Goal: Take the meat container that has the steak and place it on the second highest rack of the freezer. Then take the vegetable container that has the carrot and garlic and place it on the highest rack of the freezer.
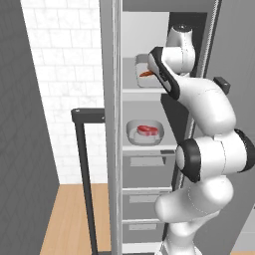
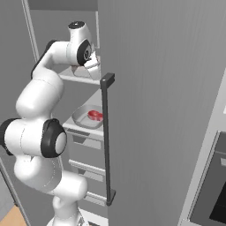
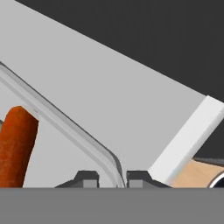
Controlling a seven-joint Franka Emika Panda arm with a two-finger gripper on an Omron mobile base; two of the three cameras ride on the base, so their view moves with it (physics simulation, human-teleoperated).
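On the top rack point(image 1: 142, 89), the tray point(image 3: 65, 148) rim is clamped by the tool point(image 3: 118, 177); it should be set flat before release

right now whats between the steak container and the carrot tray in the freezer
In the left base view, only the pale highest rack separates them: the carrot tray sits on it, and the steak container rests on the shelf below, with open space above it.

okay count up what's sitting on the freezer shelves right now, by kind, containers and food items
Containers: 2, the vegetable container on the highest rack and the meat container on the shelf below.
Meat: 1, the steak.
Vegetables seen: 1, the carrot; the arm hides the rest of that tray.
Total: 4
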